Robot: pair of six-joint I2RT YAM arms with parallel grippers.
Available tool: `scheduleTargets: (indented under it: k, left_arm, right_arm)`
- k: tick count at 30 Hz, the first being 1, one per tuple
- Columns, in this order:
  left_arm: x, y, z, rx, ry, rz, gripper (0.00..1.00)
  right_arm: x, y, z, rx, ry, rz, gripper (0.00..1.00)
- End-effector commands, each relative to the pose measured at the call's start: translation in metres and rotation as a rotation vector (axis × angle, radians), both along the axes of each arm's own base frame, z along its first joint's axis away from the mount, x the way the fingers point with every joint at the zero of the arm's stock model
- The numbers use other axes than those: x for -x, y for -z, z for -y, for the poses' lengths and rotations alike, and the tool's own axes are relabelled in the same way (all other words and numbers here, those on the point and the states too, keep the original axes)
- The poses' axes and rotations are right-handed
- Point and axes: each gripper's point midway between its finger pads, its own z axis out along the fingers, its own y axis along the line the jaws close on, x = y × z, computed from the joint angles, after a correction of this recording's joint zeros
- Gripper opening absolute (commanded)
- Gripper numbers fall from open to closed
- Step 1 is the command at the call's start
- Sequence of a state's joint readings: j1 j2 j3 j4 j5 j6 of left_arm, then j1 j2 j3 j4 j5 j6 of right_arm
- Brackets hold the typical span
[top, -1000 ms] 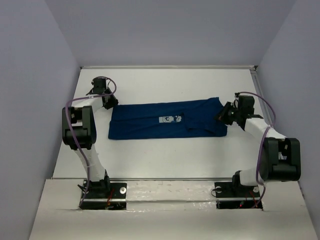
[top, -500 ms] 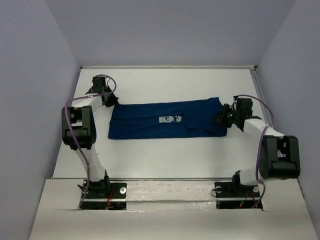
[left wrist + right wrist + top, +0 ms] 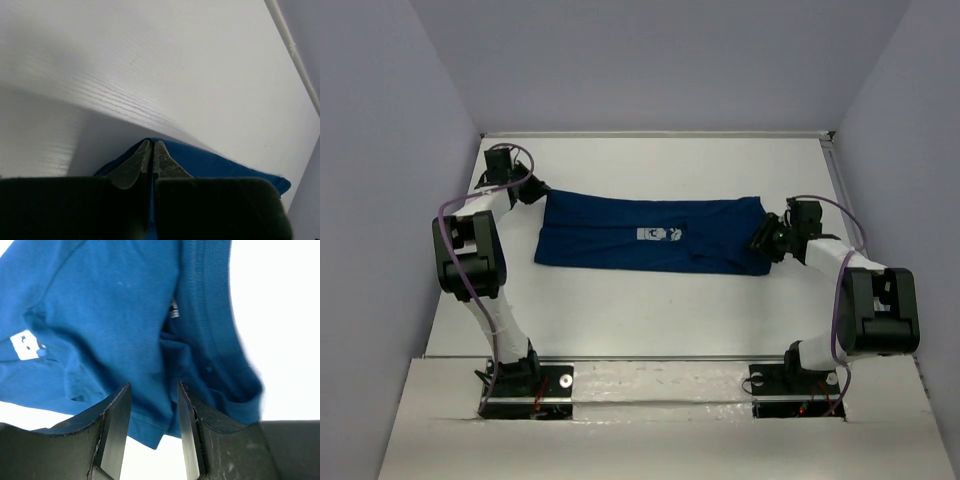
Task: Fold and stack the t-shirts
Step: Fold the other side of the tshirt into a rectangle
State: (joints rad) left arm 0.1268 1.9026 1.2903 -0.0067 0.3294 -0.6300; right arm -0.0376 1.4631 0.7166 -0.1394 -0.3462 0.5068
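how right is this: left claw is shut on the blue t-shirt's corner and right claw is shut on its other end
Not quite. The left claw is shut on the t-shirt's corner, but the right claw at its other end is open, as the right wrist view shows.

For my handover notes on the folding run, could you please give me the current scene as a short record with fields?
garment: royal-blue t-shirt, lying as a long band across the table
print: small white chest print, facing up near the middle
left fingers: shut on the t-shirt's far left corner
right fingers: open, either side of the cloth at the right end, not clamping
stack: none; only one t-shirt in view
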Motion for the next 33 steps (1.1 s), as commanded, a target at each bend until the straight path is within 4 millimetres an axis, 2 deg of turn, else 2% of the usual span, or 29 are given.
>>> scheduleTargets:
  k: [1, 4, 9, 14, 15, 16, 17, 19, 20, 21, 23, 24, 26, 27, 28, 29, 30, 31, 32, 33]
  left_arm:
    - [-0.009, -0.006, -0.003, 0.109, -0.032, 0.056, 0.00]
    - [-0.012, -0.003, -0.001, 0.174, -0.039, 0.056, 0.00]
    - [-0.019, -0.013, 0.000, 0.178, -0.031, 0.078, 0.00]
    - [-0.027, -0.004, -0.006, 0.169, -0.063, 0.052, 0.00]
    - [-0.027, 0.004, -0.007, 0.171, -0.070, 0.036, 0.00]
    - [-0.028, 0.003, -0.008, 0.171, -0.076, 0.035, 0.00]
    - [-0.028, 0.012, -0.010, 0.159, -0.081, 0.016, 0.06]
    - [-0.026, 0.015, -0.013, 0.130, -0.079, 0.007, 0.20]
    - [-0.025, 0.012, -0.017, 0.102, -0.087, 0.013, 0.29]
    - [-0.025, 0.008, -0.020, 0.077, -0.085, 0.022, 0.50]
    - [-0.021, -0.005, -0.028, 0.003, -0.084, 0.037, 0.66]
    - [-0.018, -0.016, -0.031, -0.032, -0.076, 0.055, 0.78]
    - [-0.013, -0.025, -0.036, -0.073, -0.085, 0.066, 0.92]
    - [-0.012, -0.030, -0.039, -0.089, -0.088, 0.078, 0.95]
    - [-0.010, -0.046, -0.041, -0.112, -0.094, 0.111, 0.97]
    - [-0.007, -0.051, -0.042, -0.123, -0.099, 0.122, 0.99]
    - [-0.002, -0.052, -0.043, -0.130, -0.102, 0.123, 0.99]
    - [0.002, -0.067, -0.044, -0.142, -0.112, 0.155, 0.99]
    - [0.008, -0.065, -0.036, -0.146, -0.098, 0.156, 0.99]
    - [0.009, -0.076, -0.031, -0.154, -0.089, 0.181, 0.99]
  right_arm:
    - [0.006, 0.009, 0.006, 0.056, 0.003, -0.016, 0.48]
    - [0.010, 0.013, 0.010, 0.078, 0.013, -0.030, 0.48]
    - [0.016, 0.020, 0.012, 0.085, 0.027, -0.053, 0.48]
    - [0.019, 0.019, 0.015, 0.099, 0.039, -0.060, 0.48]
    - [0.018, 0.016, 0.015, 0.100, 0.038, -0.050, 0.48]
    - [0.018, 0.013, 0.015, 0.101, 0.037, -0.047, 0.48]
    - [0.018, 0.008, 0.015, 0.101, 0.038, -0.041, 0.49]
    - [0.017, -0.003, 0.014, 0.100, 0.033, -0.020, 0.51]
    - [0.016, -0.013, 0.013, 0.097, 0.026, 0.004, 0.55]
    - [0.016, -0.020, 0.013, 0.094, 0.022, 0.008, 0.56]
    - [0.017, -0.034, 0.009, 0.093, 0.013, 0.032, 0.58]
    - [0.016, -0.043, 0.004, 0.092, -0.003, 0.054, 0.58]
    - [0.013, -0.061, -0.007, 0.093, -0.037, 0.093, 0.51]
    - [0.017, -0.059, -0.015, 0.097, -0.060, 0.084, 0.47]
    - [0.010, -0.069, -0.022, 0.112, -0.078, 0.109, 0.36]
    - [0.014, -0.072, -0.042, 0.117, -0.137, 0.111, 0.27]
    - [0.012, -0.067, -0.051, 0.128, -0.163, 0.094, 0.20]
    - [0.004, -0.074, -0.058, 0.146, -0.169, 0.115, 0.13]
    - [0.004, -0.065, -0.074, 0.156, -0.208, 0.091, 0.12]
    - [0.000, -0.072, -0.079, 0.161, -0.210, 0.114, 0.11]
